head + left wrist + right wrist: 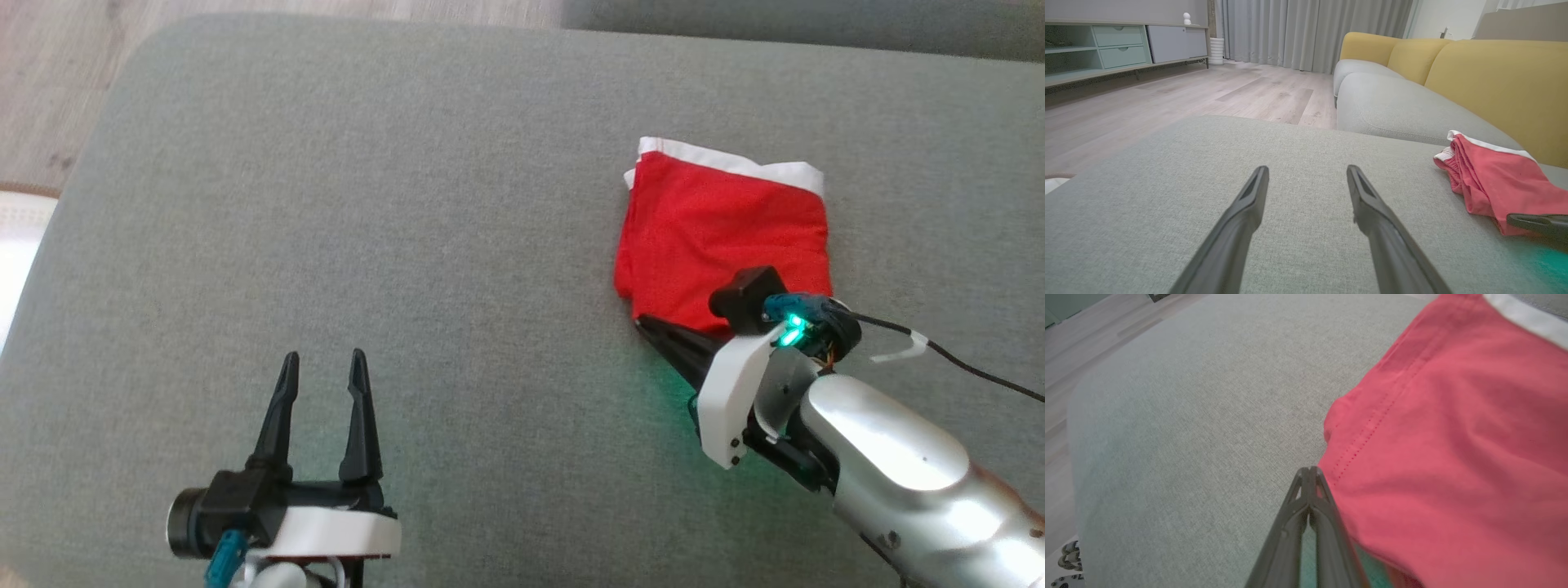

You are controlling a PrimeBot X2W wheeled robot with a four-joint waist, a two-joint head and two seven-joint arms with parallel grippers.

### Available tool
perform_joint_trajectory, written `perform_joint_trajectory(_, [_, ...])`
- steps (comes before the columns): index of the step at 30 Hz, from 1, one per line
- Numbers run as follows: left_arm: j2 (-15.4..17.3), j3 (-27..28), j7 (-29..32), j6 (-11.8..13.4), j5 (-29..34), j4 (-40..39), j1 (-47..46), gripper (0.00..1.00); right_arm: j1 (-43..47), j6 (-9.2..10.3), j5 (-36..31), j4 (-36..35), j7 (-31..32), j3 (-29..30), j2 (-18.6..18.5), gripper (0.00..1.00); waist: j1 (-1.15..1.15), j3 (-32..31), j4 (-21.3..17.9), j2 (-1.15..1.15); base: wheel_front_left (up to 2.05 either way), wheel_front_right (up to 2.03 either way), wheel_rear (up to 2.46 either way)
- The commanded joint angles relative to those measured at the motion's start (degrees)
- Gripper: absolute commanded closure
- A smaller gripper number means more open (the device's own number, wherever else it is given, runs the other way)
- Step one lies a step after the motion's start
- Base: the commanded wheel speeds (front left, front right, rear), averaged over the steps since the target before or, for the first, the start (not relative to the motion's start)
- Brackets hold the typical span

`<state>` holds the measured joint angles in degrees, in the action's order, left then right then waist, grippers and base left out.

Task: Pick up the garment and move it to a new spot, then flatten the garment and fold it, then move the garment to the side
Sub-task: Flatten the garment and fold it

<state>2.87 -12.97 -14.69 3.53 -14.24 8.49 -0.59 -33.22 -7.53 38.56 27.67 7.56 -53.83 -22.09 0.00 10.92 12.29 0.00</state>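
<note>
Wrist view shows right gripper point(1310, 473) fingers clenched beside the garment point(1453, 457) hem; left gripper point(323, 358) fingers released.

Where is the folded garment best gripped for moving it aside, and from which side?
Probably the near left corner of the garment, approached low from the robot's side. It lies flat on the cushion, so only its edges offer a pinch, and the folded layers meet there. The right gripper sits beside that corner, fingers shut, and must open first.
</note>
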Motion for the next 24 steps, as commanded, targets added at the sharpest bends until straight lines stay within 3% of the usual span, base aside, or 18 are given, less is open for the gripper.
perform_joint_trajectory(1, [0.0, 2.0, -0.3, 0.3, -0.7, -1.8, -0.2, 0.0, 0.4, 0.04, 0.7, -1.9, -0.7, 0.1, -0.6, 1.0, 0.0, -0.7, -0.5, 0.0, 0.0, 0.0, 0.0])
perform_joint_trajectory(8, [0.0, 4.0, -0.3, 0.0, 0.1, -0.9, 1.5, 0.0, 2.9, 0.04, 0.1, -2.7, -8.1, 7.2, -0.6, 1.0, 0.0, -4.7, -2.7, 0.0, 0.0, 0.0, 0.0])
perform_joint_trajectory(10, [0.0, 4.7, -0.3, -0.4, 0.6, -0.2, 2.2, 0.0, 4.6, 0.04, -1.2, -2.6, -10.3, 10.6, -0.8, 0.6, 0.0, -6.0, -3.3, 0.0, 0.0, 0.0, 0.0])
perform_joint_trajectory(12, [0.0, 5.6, -0.3, -0.9, 1.3, 0.7, 2.9, 0.0, 6.8, 0.04, -2.5, -2.5, -12.7, 15.1, -0.8, 0.0, 0.0, -7.3, -3.8, 0.0, 0.0, 0.0, 0.0])
perform_joint_trajectory(18, [0.0, 8.0, -0.3, -2.3, 2.9, 2.5, 5.1, 0.0, 14.5, 0.04, -8.3, -3.8, -18.3, 29.5, 0.5, 0.0, 0.0, -10.2, -5.0, 0.0, 0.0, 0.0, 0.0])
perform_joint_trajectory(24, [0.2, 9.1, -0.3, -4.3, 3.7, 4.5, 5.4, 0.0, 24.0, 0.04, -15.5, -6.4, -20.8, 41.9, 4.7, 0.0, 0.0, -10.9, -5.9, 0.0, 0.0, 0.0, 0.0])
